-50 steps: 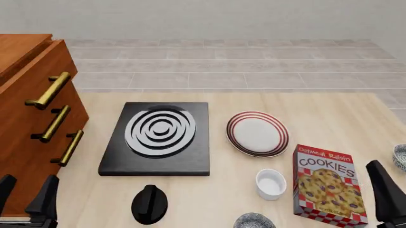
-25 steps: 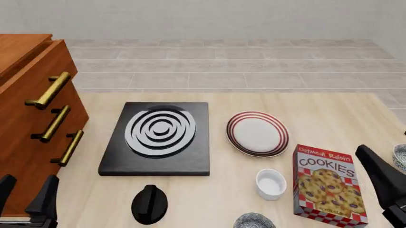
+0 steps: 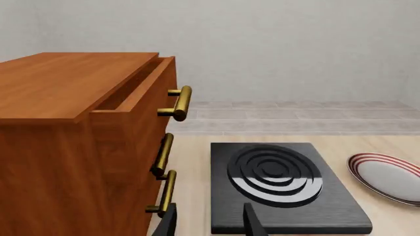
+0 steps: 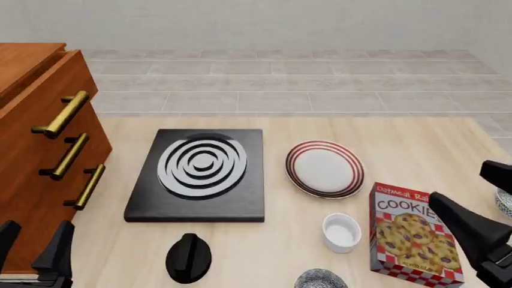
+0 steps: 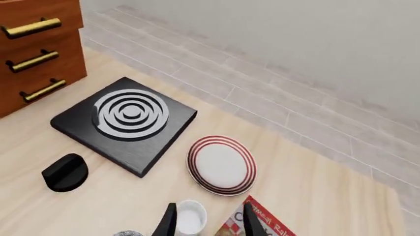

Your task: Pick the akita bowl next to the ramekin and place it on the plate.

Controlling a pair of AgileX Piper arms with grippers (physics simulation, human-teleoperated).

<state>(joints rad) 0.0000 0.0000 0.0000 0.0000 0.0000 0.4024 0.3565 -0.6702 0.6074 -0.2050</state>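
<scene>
— Where does the round white plate with dark red rings sit?
— At three o'clock of the black square burner; the small plain white ramekin lies at its six, the speckled akita bowl nearer still.

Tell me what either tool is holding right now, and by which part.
Nothing is held. The left tool and right tool both stand open with empty gaps; the akita bowl sits untouched on the table beside the ramekin.

Burner, black knob, cookie box, wooden drawers.
</scene>
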